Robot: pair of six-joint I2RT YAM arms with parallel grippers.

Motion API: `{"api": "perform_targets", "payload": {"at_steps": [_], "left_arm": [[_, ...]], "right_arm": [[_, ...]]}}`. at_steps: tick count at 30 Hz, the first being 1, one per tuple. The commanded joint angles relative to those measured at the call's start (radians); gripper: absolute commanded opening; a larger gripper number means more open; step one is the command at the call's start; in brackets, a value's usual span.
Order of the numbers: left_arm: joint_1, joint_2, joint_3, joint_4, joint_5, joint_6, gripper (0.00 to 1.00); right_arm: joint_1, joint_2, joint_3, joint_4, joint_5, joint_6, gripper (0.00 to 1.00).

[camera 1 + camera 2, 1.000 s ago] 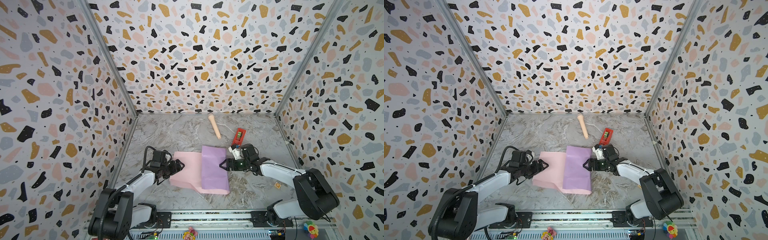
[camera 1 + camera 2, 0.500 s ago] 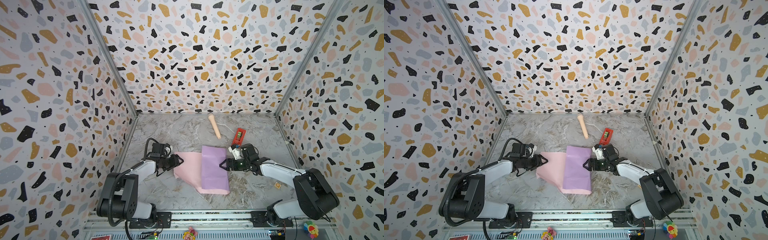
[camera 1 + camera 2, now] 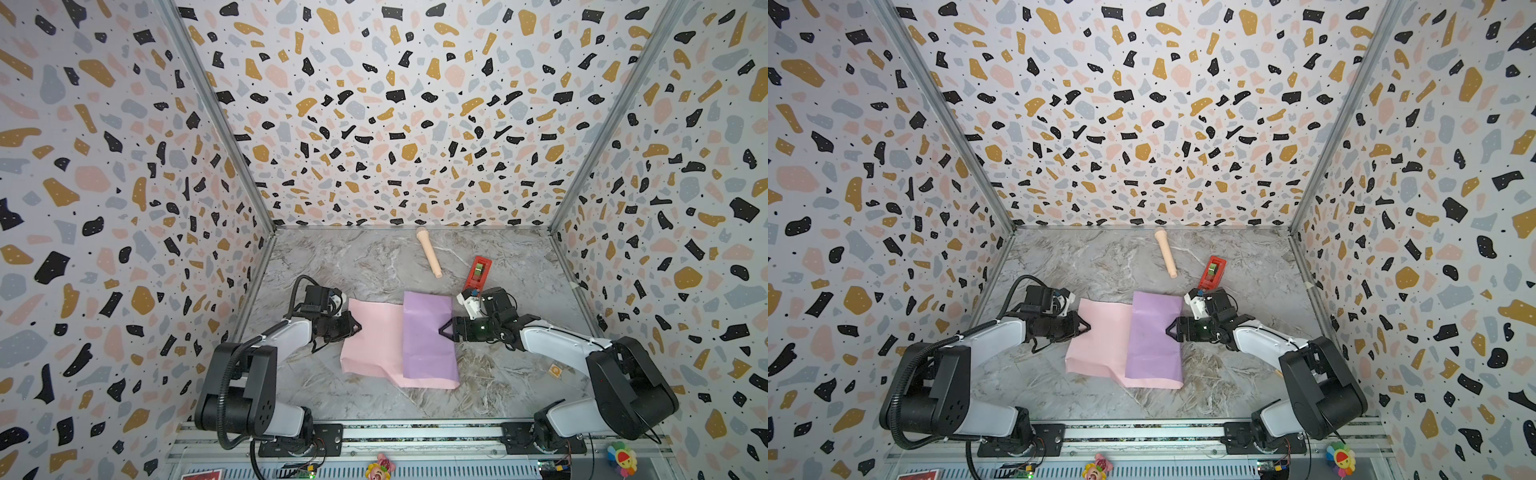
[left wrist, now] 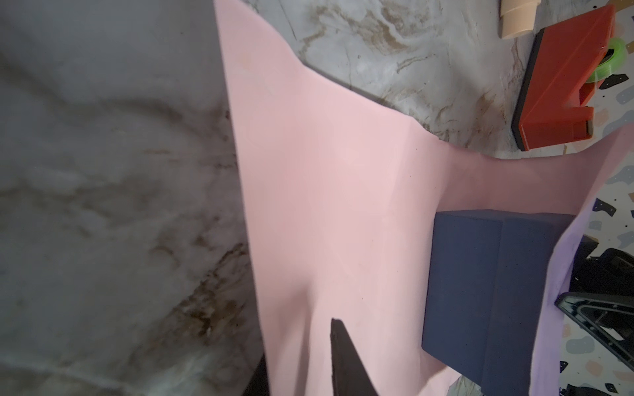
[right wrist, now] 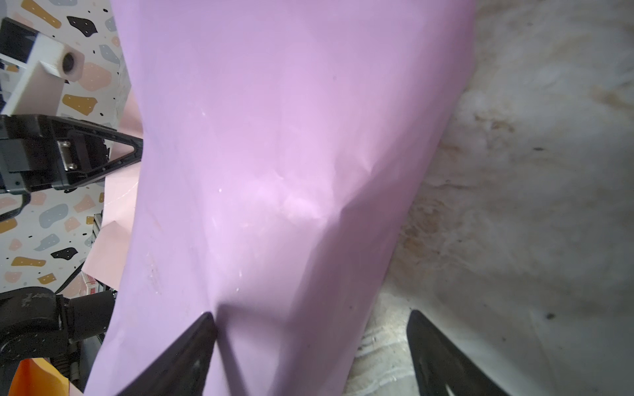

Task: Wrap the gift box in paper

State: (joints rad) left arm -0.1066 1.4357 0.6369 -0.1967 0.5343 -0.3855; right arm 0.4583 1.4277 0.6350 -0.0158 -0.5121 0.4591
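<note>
The paper [image 3: 374,336] lies mid-table, pink face up, with a lilac flap [image 3: 428,336] folded over its right part in both top views [image 3: 1154,336]. The navy gift box [image 4: 480,291] shows only in the left wrist view, resting on the pink sheet under that flap. My left gripper [image 3: 356,326] sits at the paper's left edge [image 4: 326,188], nearly shut, one finger above the sheet and one below. My right gripper [image 3: 445,330] stands open at the flap's right side; one finger touches the lilac paper [image 5: 274,154], the other hangs over bare table.
A beige toy microphone [image 3: 428,253] lies at the back of the table. A red tape dispenser [image 3: 478,272] stands just behind my right wrist. A small orange scrap [image 3: 554,370] lies by the right arm. Patterned walls close in three sides.
My left gripper's jaws have come together on the pink left edge of the paper, which has lifted slightly. The right arm has not moved.
</note>
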Motion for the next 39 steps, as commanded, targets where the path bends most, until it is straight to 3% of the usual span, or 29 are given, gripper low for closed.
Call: {"api": "perform_targets", "payload": {"at_steps": [1, 7, 10, 23, 27, 32, 39], "left_arm": [[0.004, -0.024, 0.029, -0.04, -0.027, 0.032, 0.16], [-0.023, -0.084, 0.036, -0.068, -0.053, 0.025, 0.02], [-0.073, -0.138, 0.058, -0.099, -0.111, 0.0, 0.0], [-0.476, -0.209, 0.183, -0.135, -0.445, -0.251, 0.0], [-0.55, -0.183, 0.21, -0.135, -0.513, -0.295, 0.0], [-0.622, -0.145, 0.292, -0.218, -0.6, -0.278, 0.0], [-0.623, -0.12, 0.382, -0.373, -0.719, -0.179, 0.0]], "right_arm": [[0.005, 0.037, -0.024, -0.151, 0.095, -0.025, 0.86], [0.008, 0.037, -0.021, -0.151, 0.094, -0.022, 0.86], [0.012, 0.039, -0.018, -0.151, 0.096, -0.021, 0.86], [0.027, 0.055, -0.006, -0.149, 0.099, -0.022, 0.86], [0.032, 0.059, -0.001, -0.149, 0.098, -0.023, 0.86], [0.034, 0.055, -0.002, -0.146, 0.096, -0.024, 0.86], [0.033, 0.05, -0.001, -0.147, 0.093, -0.028, 0.86]]}}
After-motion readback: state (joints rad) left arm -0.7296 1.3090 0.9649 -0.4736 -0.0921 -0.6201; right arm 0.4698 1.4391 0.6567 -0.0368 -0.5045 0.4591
